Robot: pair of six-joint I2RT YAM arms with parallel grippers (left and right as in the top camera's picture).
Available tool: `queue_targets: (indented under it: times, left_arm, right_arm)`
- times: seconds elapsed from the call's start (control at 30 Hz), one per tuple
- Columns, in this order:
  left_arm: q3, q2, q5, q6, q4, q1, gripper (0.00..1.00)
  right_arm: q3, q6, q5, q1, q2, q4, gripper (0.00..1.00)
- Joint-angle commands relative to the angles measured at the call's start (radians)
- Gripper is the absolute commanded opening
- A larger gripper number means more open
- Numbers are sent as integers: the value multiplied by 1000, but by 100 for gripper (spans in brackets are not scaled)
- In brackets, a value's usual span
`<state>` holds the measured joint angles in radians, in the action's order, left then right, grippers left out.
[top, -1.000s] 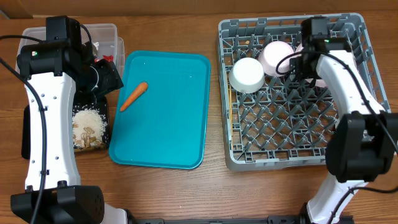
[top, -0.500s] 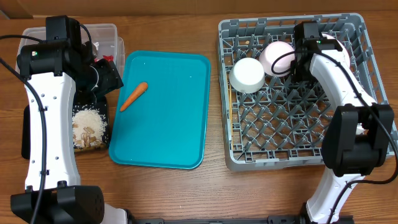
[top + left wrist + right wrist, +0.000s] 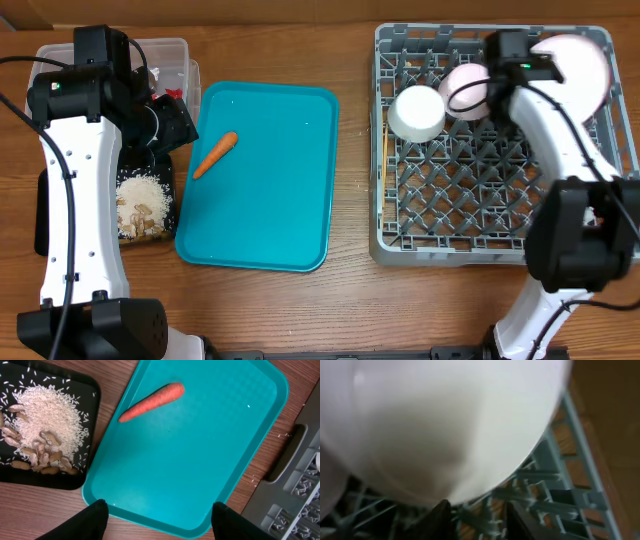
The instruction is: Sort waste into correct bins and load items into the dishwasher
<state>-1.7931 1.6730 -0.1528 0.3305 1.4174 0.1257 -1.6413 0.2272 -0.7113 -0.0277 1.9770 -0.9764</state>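
Racking the round white plate (image 3: 578, 62), upper right; my right end effector's (image 3: 477, 512) grip unclear. Left end effector (image 3: 160, 510) gapes empty; orange carrot (image 3: 152, 402) probably next.

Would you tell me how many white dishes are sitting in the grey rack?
3: one bowl near the rack's back left, a second bowl beside it, and a plate at the back right corner. The right arm may hide another.

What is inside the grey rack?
A white bowl, a pinkish bowl and a plate, in the far half of the rack. The right arm covers part of it, so anything beneath is hidden.
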Motion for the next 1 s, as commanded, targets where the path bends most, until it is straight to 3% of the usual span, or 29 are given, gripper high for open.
queue_targets:
  times: [0.0,0.23,0.3,0.4,0.57,0.6,0.97]
  left_arm:
    - [-15,-13,7,-17,0,-3,68]
    - [-15,-13,7,-18,1,-3,68]
    - [-15,-13,7,-21,1,-3,68]
    - [-15,-13,7,-21,1,-3,69]
    - [-15,-13,7,-21,0,-3,68]
    - [-15,-13,8,-21,1,-3,68]
    - [-15,-13,34,-20,8,-3,68]
  right_arm:
    - [-4,32,-58,-29,-71,7,39]
    - [-4,32,-58,-37,-81,-7,41]
    - [-4,32,-36,-37,-81,-12,51]
    - [-4,-3,60,-37,-81,-19,57]
    - [-3,-257,320,-37,-75,40,85]
    - [-3,-269,319,-37,-69,50,86]
    - [-3,-277,214,-37,23,65,85]
